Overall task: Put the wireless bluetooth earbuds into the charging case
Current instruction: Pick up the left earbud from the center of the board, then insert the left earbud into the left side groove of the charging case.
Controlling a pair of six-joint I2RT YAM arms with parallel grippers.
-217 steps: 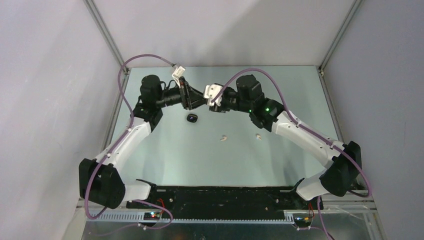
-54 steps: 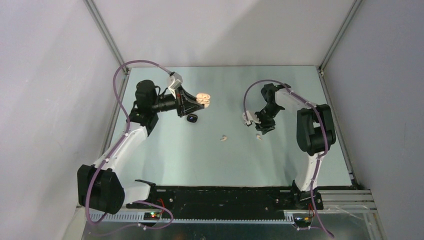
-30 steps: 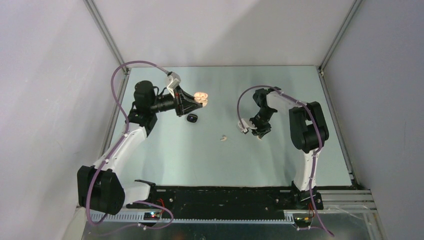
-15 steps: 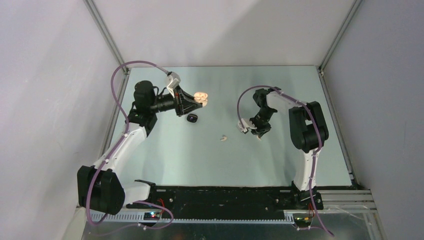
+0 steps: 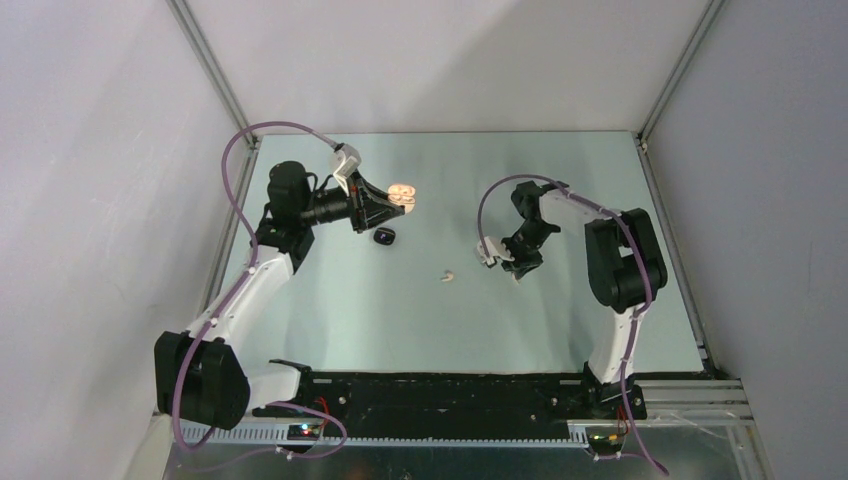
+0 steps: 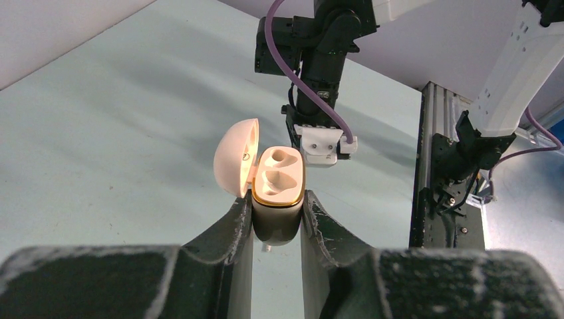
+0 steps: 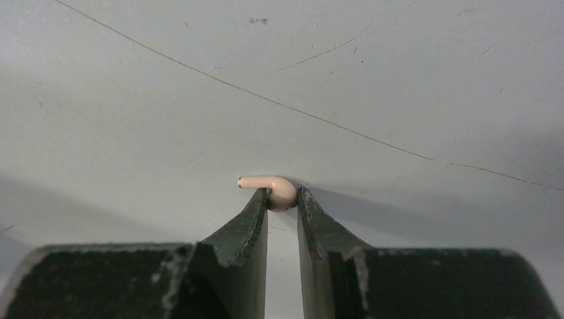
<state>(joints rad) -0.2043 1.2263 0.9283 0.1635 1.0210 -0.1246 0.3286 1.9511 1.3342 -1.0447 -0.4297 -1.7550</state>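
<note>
My left gripper (image 6: 278, 205) is shut on the lower body of the cream charging case (image 6: 279, 178) and holds it above the table with its lid open and both wells empty. In the top view the case (image 5: 403, 196) is at the back left. My right gripper (image 7: 282, 198) points down at the table, its fingertips pinching one cream earbud (image 7: 278, 189) whose stem sticks out to the left. The earbud still rests on the table surface. A second cream earbud (image 5: 448, 275) lies loose on the table left of the right gripper (image 5: 517, 266).
A small black case (image 5: 384, 237) lies on the table just below the left gripper. The pale green table (image 5: 400, 320) is walled by grey panels at the back and sides. A black rail (image 5: 440, 390) with the arm bases runs along the near edge.
The right gripper's jaws have narrowed onto the cream earbud, and its arm has moved a long way down and across to the table. The left arm and the open case have shifted and turned a little.
</note>
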